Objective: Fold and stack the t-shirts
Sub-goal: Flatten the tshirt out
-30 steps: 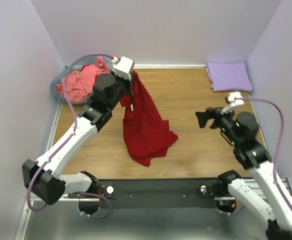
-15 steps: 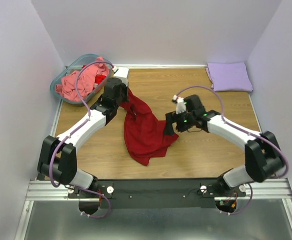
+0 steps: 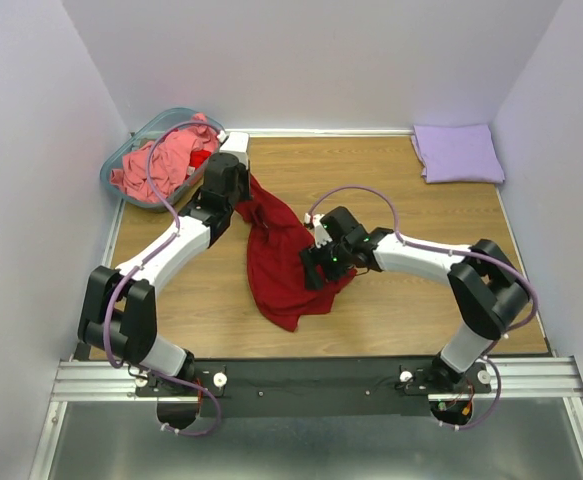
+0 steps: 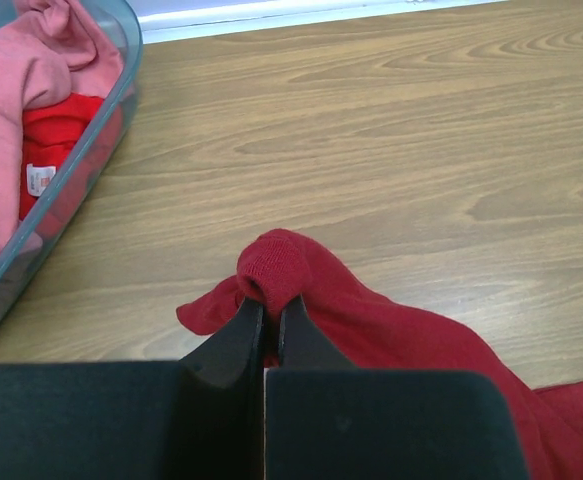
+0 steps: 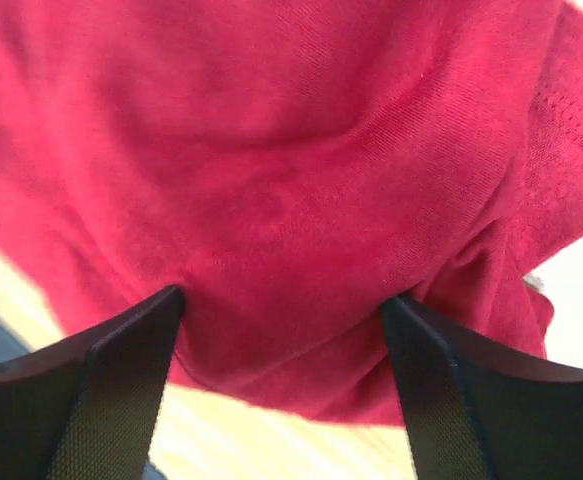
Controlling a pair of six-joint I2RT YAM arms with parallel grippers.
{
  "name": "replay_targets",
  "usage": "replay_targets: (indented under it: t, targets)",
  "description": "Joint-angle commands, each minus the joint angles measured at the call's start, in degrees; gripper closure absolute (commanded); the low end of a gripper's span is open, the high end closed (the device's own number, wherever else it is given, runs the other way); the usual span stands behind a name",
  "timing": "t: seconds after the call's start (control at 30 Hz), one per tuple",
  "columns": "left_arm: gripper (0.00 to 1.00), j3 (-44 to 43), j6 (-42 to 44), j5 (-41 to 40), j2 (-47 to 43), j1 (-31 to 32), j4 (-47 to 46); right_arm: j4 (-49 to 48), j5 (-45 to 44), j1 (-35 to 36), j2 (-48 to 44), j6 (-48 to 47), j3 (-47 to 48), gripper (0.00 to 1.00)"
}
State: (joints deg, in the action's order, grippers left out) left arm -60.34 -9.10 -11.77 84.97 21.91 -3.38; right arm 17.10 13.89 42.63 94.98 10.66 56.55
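Dark red t-shirt (image 3: pixel 286 260) crumpled on the table (image 3: pixel 421 190) — left gripper (image 4: pixel 268 305) pinched on its top fold, right gripper (image 5: pixel 281 297) gaping astride its side edge, nothing gripped — spreading-out step, seemingly, and next calls for a firm pinch there.

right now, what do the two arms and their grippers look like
Both the left arm and the right arm have white link shells with bulky black joints. A lavender cable loops along each. The left gripper and the right gripper have matte black, wedge-shaped fingers. Both bases bolt to a black rail.
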Motion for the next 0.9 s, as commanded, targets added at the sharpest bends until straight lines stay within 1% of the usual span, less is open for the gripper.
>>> replay_targets:
  t: [0.0, 0.07, 0.1, 0.13, 0.17, 0.23, 0.27, 0.3, 0.33, 0.37, 0.4, 0.43, 0.47, 0.5, 0.57, 0.6, 0.67, 0.77, 0.8, 0.83, 0.87]
  targets:
    - [1.0, -0.9, -0.6, -1.3, -0.9, -0.4, -1.6, -1.4, -4.2, 0.2, 3.3, -0.1, -0.4, 0.22]
    - [1.0, -1.0, -0.6, -1.1, -0.8, -0.4, -1.6, -1.5, -5.2, 0.2, 3.2, 0.1, -0.6, 0.33]
    - [1.0, -1.2, -0.5, -0.9, -0.9, -0.4, -1.6, -1.5, -6.2, 0.2, 2.0, 0.2, -0.6, 0.41]
    - [1.0, -1.4, -0.4, -0.5, -0.9, -0.4, -1.8, -1.4, -7.1, 0.2, 1.1, 0.2, -0.5, 0.51]
    - [1.0, -1.7, -0.1, -0.3, -1.0, -0.4, -1.8, -1.3, -8.2, 0.1, 0.0, 0.6, -0.1, 0.69]
    - [1.0, -3.0, 0.5, -0.5, -1.6, -0.4, -1.8, -0.8, -13.2, 0.2, -4.8, 0.5, 0.2, 0.8]
    - [1.0, -4.5, 1.0, -0.9, -2.3, -0.4, -1.9, 0.7, -16.1, 0.2, -6.6, 0.4, 1.0, 0.9]
    - [1.0, -5.7, 1.4, -1.5, -2.4, -0.6, -2.0, 1.6, -21.7, 0.0, -9.8, -0.8, 1.6, 0.99]
    - [1.0, -7.1, 1.6, -1.8, -2.3, -0.6, -1.9, 2.7, -24.4, -0.2, -11.5, -1.3, 2.5, 0.99]
    - [1.0, -10.6, 2.1, -2.0, -1.7, -0.6, -1.7, 5.4, -27.0, -0.3, -12.7, -1.9, 4.5, 0.99]
    - [1.0, -12.6, 2.2, -1.9, -1.1, -0.6, -1.0, 6.8, -31.2, -0.4, -13.9, -2.6, 6.1, 0.99]
    - [1.0, -15.0, 2.2, -1.2, 0.3, -0.6, -0.3, 9.7, -33.0, -0.6, -16.6, -4.0, 7.6, 0.99]
    - [1.0, -19.9, 2.1, -0.4, 1.1, -0.6, 0.5, 11.1, -34.3, -0.7, -17.8, -4.7, 9.1, 0.99]
    - [1.0, -22.3, 1.5, 0.5, 1.6, -0.6, 1.9, 12.6, -35.1, -0.7, -19.2, -5.4, 12.7, 0.99]
    - [1.0, -28.0, 0.8, 3.4, 2.4, -0.1, 2.7, 17.0, -34.1, -0.7, -23.1, -6.9, 16.2, 0.99]
    - [1.0, -29.6, 0.7, 4.6, 2.1, 0.2, 2.7, 18.5, -32.1, -0.6, -24.4, -7.3, 19.1, 0.99]
    - [1.0, -33.0, 0.6, 5.7, 1.3, 2.0, 2.2, 22.0, -29.8, -0.6, -28.2, -8.9, 21.7, 0.99]
    - [1.0, -35.8, 0.4, 9.6, 1.2, 3.8, 0.3, 25.5, -28.2, -0.6, -31.4, -10.1, 25.8, 0.99]
    - [1.0, -39.1, 0.3, 10.9, 1.8, 5.2, 0.0, 26.4, -28.0, -0.6, -32.1, -10.1, 26.9, 0.99]
    - [1.0, -41.1, 0.2, 13.9, 2.6, 6.1, 0.1, 27.4, -26.8, -0.6, -33.1, -11.8, 27.9, 1.0]
    - [1.0, -42.9, 0.3, 15.2, 4.0, 6.8, 0.1, 28.8, -25.9, -0.7, -33.4, -12.3, 29.5, 0.99]
